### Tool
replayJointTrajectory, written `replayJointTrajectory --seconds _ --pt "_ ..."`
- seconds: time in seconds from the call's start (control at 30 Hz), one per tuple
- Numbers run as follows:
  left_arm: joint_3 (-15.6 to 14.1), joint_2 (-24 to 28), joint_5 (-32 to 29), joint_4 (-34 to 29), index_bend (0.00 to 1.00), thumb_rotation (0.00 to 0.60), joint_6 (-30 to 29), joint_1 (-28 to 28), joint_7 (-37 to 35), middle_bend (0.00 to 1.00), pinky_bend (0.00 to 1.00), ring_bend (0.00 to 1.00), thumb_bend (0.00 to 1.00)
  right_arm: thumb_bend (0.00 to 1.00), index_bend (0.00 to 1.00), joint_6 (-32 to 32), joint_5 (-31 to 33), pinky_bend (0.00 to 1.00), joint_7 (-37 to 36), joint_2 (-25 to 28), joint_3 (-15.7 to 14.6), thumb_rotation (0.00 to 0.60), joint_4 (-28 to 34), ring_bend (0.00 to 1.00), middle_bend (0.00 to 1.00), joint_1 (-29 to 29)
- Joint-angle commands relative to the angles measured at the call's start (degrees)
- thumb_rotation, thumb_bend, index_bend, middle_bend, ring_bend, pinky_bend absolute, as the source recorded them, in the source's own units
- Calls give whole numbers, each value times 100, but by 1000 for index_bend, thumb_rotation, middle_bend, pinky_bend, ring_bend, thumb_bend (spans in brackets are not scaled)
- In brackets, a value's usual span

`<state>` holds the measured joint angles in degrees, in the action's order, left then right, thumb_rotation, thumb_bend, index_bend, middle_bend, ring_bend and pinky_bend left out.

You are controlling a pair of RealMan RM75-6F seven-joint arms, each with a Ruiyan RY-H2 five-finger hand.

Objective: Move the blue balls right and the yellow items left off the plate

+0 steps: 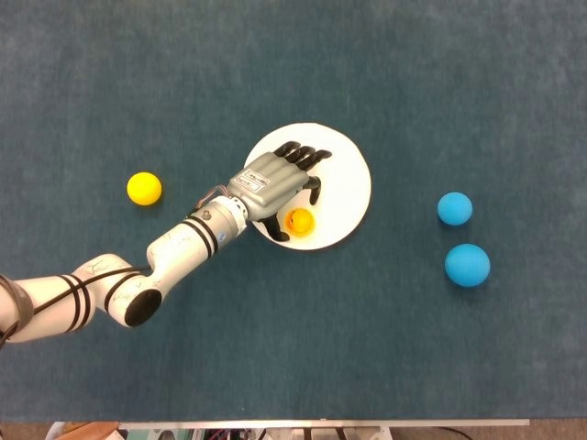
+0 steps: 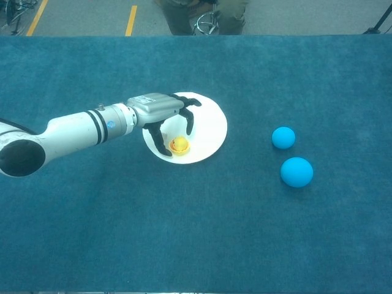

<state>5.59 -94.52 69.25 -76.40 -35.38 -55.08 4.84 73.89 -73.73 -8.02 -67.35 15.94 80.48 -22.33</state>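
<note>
The robot's left hand (image 1: 275, 183) hovers over the white plate (image 1: 347, 179) at the middle of the blue-carpeted table (image 1: 293, 348), fingers spread and curled downward around a small yellow-orange item (image 1: 299, 221) — the last piece left on the plate, sitting near its near-left rim. From the chest view the thumb and a finger (image 2: 189, 122) bracket the item (image 2: 179, 144) without clearly closing on it; the hand looks unclenched, poised for a grasp rather than holding anything. The reach from the left suits the job, since yellow things belong on that side.

A yellow ball (image 1: 144, 188) already lies on the table well left of the plate, while two blue balls — a smaller one (image 1: 454, 208) and a larger one (image 1: 467, 265) just nearer — rest well to the right. Nothing blocks the path leftward; the plate's rim is the only thing to clear. The right hand is not in either view.
</note>
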Motion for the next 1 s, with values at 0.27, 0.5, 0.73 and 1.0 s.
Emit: replayJointTrajectory --seconds 0.27,0.5,0.73,1.0 --pt "-19 -30 -101 22 402 600 22 -12 65 0 0 0 11 0 309 3 -15 44 -2 -9 -12 600 2 25 156 10" --pt "-44 -70 -143 61 425 600 48 -30 121 0 0 0 11 0 309 -10 -9 44 -44 -53 -27 600 -58 25 156 22" --pt "-39 -111 -185 88 436 600 46 -35 132 0 0 0 11 0 309 7 -20 44 -57 -44 -32 600 -63 25 156 44" --pt "-37 -89 -119 14 462 600 -30 1 73 0 0 0 11 0 309 -42 4 44 -80 -89 -43 600 -117 25 156 42"
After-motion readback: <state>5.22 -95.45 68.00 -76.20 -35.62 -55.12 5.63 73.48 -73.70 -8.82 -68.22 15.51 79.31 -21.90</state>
